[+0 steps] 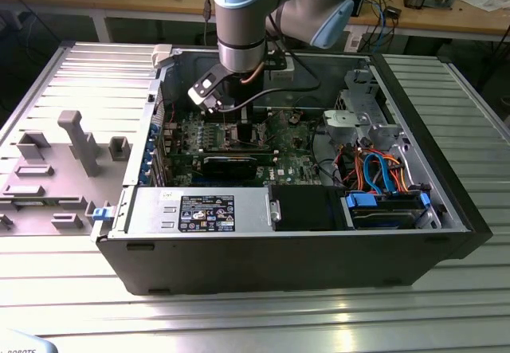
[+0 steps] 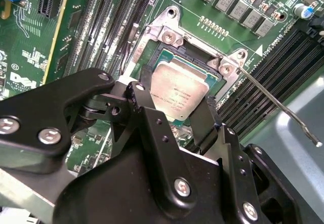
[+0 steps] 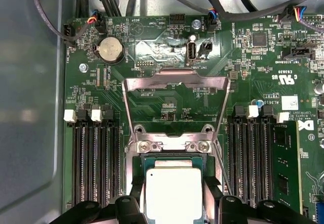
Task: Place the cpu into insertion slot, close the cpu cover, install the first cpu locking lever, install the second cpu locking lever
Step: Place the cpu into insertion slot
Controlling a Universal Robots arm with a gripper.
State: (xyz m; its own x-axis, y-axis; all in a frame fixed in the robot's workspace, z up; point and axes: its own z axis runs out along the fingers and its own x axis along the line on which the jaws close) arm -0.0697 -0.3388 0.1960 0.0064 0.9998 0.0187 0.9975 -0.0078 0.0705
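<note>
The cpu (image 2: 179, 95), clamped at opposite edges by the widely set gripper (image 2: 174, 98), sits over the insertion slot (image 2: 176, 57), cpu cover (image 3: 174, 82) raised; a tilt or offset on release could bend socket contacts.

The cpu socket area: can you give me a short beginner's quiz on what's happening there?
1. True or false: the cpu cover is shut over the cpu.
2. The tool is nearest: A the coin battery, B the cpu, C the blue cables.
3. What long black parts lie on both sides of the insertion slot?
Key: 1 false, it stands open; 2 B; 3 memory slots.
</note>
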